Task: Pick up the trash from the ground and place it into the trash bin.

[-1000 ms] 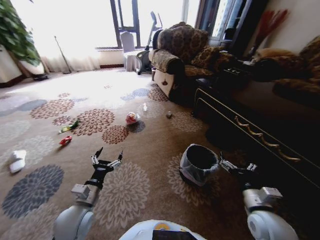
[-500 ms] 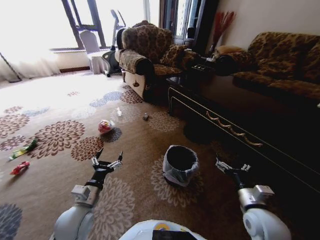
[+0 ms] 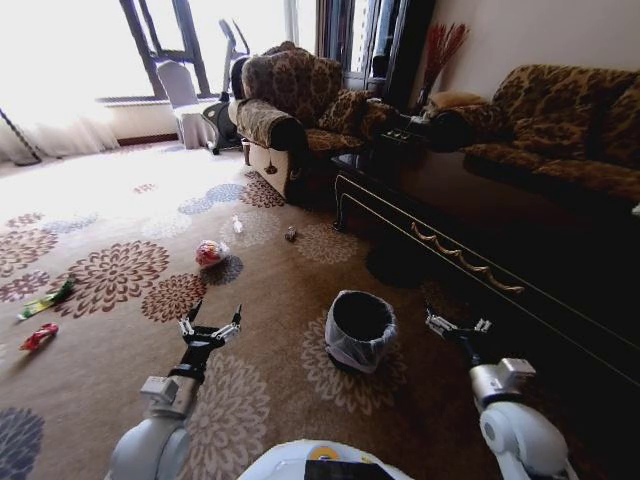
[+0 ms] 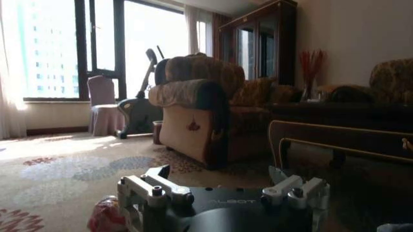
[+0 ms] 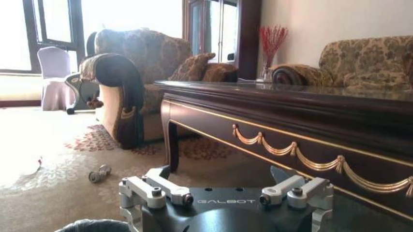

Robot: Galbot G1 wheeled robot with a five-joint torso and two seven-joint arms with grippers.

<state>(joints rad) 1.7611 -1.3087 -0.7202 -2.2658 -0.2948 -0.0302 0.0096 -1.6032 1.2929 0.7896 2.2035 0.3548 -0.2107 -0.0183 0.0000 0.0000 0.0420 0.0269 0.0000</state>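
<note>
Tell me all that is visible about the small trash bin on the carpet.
The trash bin is a small round bucket, black inside and pale grey-white outside; the outside looks like a thin plastic liner folded over the rim. It stands on the flowered carpet, leaning slightly, with its opening up. No contents can be made out in it. It sits between the two grippers, nearer the right gripper than the left gripper. Neither touches it. The dark wooden table is just beyond it.

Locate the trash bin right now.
Head view: the trash bin stands upright on the carpet between the left gripper and right gripper, nearer the right.
</note>
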